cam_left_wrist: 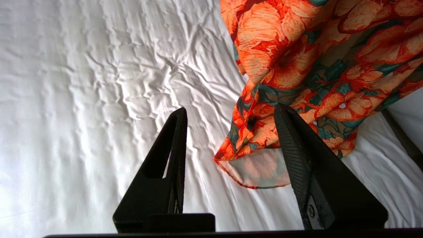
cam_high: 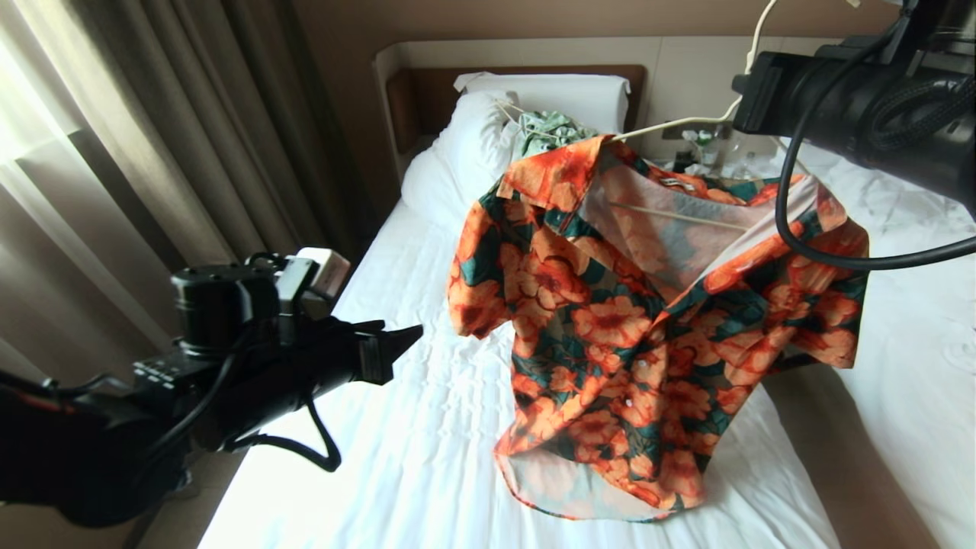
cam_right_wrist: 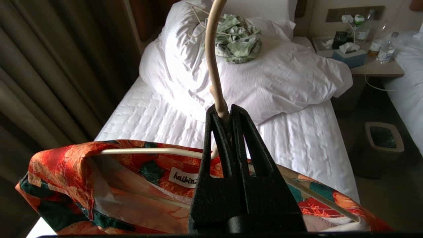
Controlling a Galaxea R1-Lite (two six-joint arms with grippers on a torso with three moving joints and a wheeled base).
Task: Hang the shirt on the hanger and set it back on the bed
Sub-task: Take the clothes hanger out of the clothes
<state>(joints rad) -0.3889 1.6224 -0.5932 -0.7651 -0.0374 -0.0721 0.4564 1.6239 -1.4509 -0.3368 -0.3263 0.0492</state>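
The right gripper [cam_right_wrist: 224,114] is pinched tight on the neck of the hanger [cam_right_wrist: 213,66], holding it above the bed [cam_high: 427,427] with the shirt [cam_high: 648,335] draped over its shoulders (only the hem reaches the white sheet). The left gripper [cam_left_wrist: 229,114] hovers beside the shirt's lower edge, its fingers spread apart and holding nothing.
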